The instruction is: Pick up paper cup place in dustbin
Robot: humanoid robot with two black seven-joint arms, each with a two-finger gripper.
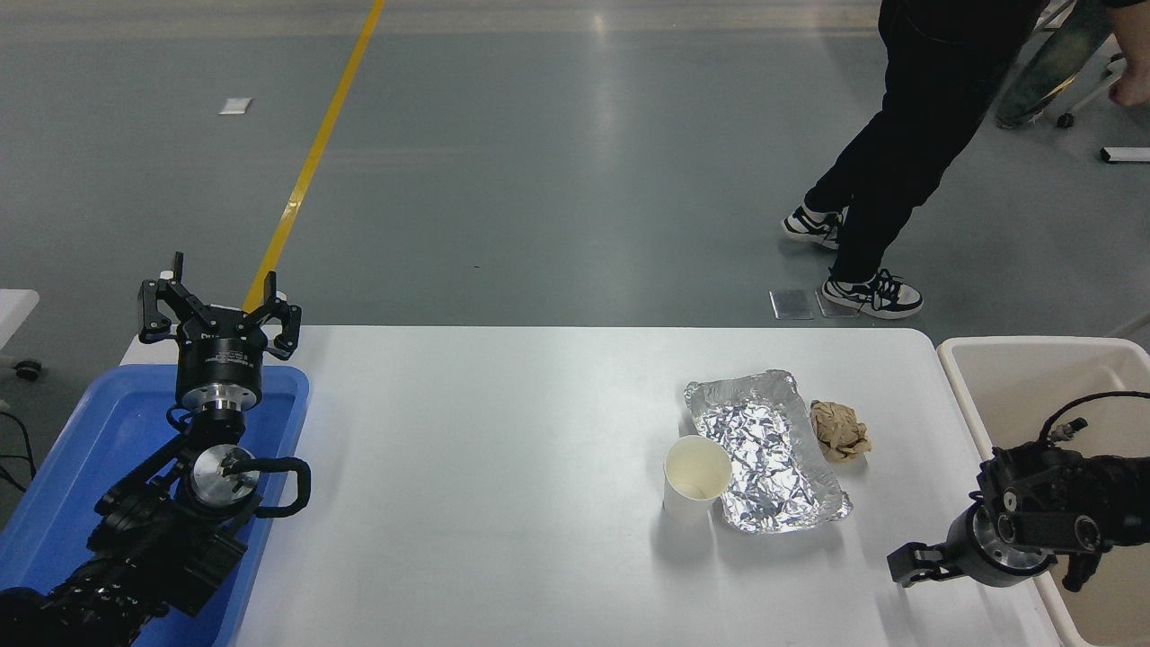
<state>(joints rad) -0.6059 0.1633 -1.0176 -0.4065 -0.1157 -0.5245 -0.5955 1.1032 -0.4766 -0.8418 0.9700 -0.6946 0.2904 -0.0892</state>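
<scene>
The white paper cup (694,481) stands upright and empty on the white table (494,467), touching the left edge of a silver foil tray. The beige dustbin (954,382) stands at the table's right end. My right gripper (912,564) comes in from the right edge, low over the table's front right part, next to the dustbin's near wall. It points almost straight down and is well to the right of the cup and a little nearer to me. It holds nothing. My left gripper (220,301) is parked open over the blue tray at the left.
The crumpled silver foil tray (768,449) lies right of the cup, with a brown paper ball (838,429) at its right side. A blue plastic tray (54,485) sits at the table's left end. A person's legs (889,153) are on the floor beyond the table's far right.
</scene>
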